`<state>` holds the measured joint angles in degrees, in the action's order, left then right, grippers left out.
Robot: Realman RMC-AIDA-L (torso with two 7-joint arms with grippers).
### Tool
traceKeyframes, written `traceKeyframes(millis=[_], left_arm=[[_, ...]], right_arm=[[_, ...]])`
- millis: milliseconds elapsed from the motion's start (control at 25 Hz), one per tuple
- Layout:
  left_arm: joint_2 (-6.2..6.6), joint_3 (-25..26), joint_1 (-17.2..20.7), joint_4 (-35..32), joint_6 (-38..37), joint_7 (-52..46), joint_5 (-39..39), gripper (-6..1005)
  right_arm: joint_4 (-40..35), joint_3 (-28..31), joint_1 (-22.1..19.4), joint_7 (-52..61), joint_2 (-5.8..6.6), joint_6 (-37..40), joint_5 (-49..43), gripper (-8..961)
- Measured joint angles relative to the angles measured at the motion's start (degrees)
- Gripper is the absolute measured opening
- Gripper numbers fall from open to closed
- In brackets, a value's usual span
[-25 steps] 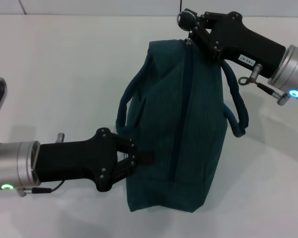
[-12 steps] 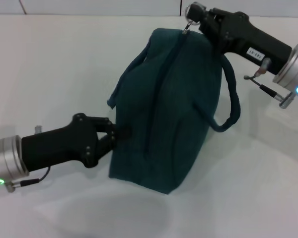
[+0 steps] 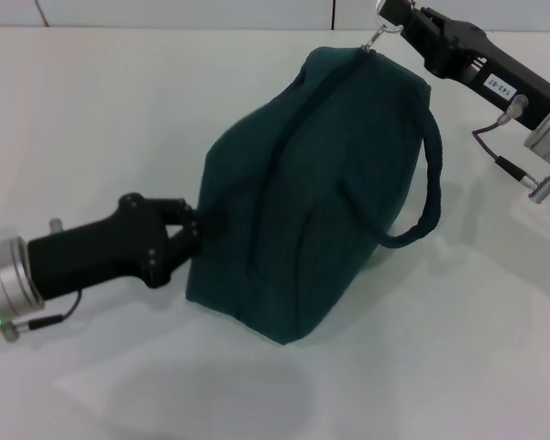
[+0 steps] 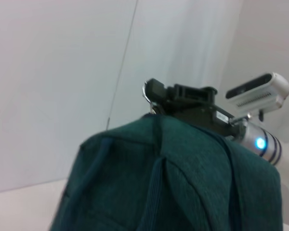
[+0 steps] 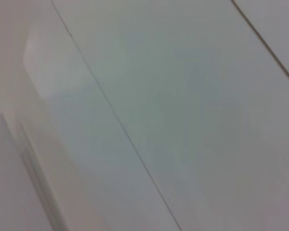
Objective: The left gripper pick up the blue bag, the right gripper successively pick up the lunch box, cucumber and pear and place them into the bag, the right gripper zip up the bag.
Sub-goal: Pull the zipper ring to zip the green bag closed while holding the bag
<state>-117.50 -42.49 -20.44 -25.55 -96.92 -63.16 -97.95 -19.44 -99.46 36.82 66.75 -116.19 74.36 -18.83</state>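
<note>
The blue bag stands tilted on the white table, its zipper line running closed up to the far end. My left gripper is shut on the bag's near left side. At the bag's far top corner, my right gripper is shut on the ring zipper pull. In the left wrist view the bag fills the lower part, with the right gripper above it. One loop handle hangs on the right side. The lunch box, cucumber and pear are out of view.
The white table stretches around the bag, meeting a white wall at the back. The right wrist view holds only a pale surface with thin seam lines.
The bag's far end has swung right and the bag leans more. My right gripper moved up and right with the zipper pull. My left gripper drew back to the left, still gripping the bag.
</note>
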Motion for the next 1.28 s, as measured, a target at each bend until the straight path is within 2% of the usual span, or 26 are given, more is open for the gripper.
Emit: traceKeyframes(millis=[160, 280, 560, 640, 800, 840, 880, 1040, 1120, 1240, 1280], left_arm=[[-0.17, 2.7, 0.3, -2.9, -0.1, -3.6, 0.0, 77], [0.18, 3.2, 0.6, -5.5, -0.3, -6.2, 0.4, 140], [1.16, 6.4, 0.0, -18.3, 0.0, -22.6, 0.8, 286], [1.41, 6.2, -0.8, -23.0, -0.3, -28.1, 0.9, 355], [1.63, 0.6, -3.5, -37.9, -0.7, -44.6, -0.9, 494], [1.49, -3.3, -5.1, -45.7, -0.7, -52.8, -2.7, 539], [1.49, -3.3, -5.1, -45.7, -0.7, -52.8, -2.7, 584], [0.78, -9.9, -9.1, -57.8, -0.1, -67.9, -9.2, 769], [-0.49, -12.1, -12.0, -61.1, 1.0, -74.2, -14.5, 866], [-1.81, -14.6, -15.2, -61.2, 2.4, -79.6, -21.0, 852], [-1.88, -16.2, -15.9, -60.5, 3.5, -81.1, -23.1, 847]], right_arm=[[0.1, 0.1, 0.0, 0.2, 0.01, -0.3, 0.1, 23], [0.1, 0.1, 0.0, 0.2, 0.00, -0.3, 0.2, 23], [0.1, 0.1, 0.5, 0.3, 0.00, -0.3, 0.2, 24], [0.1, 0.1, 0.5, 0.3, -0.01, -0.4, 0.3, 24], [0.1, 0.1, 0.5, 0.3, 0.00, -0.8, 0.9, 25], [0.1, 0.1, 0.5, 0.3, 0.00, -0.9, 0.9, 25], [0.1, 0.1, 0.5, 0.3, 0.00, -0.9, 0.9, 25], [0.1, 0.1, 0.4, 0.3, 0.00, -0.9, 1.4, 25], [0.1, 0.1, 0.4, 0.3, 0.00, -0.9, 1.5, 25], [0.1, 0.1, 0.5, 0.2, 0.00, -0.9, 1.5, 26], [0.1, 0.1, 0.6, 0.2, 0.00, -0.9, 1.5, 26]])
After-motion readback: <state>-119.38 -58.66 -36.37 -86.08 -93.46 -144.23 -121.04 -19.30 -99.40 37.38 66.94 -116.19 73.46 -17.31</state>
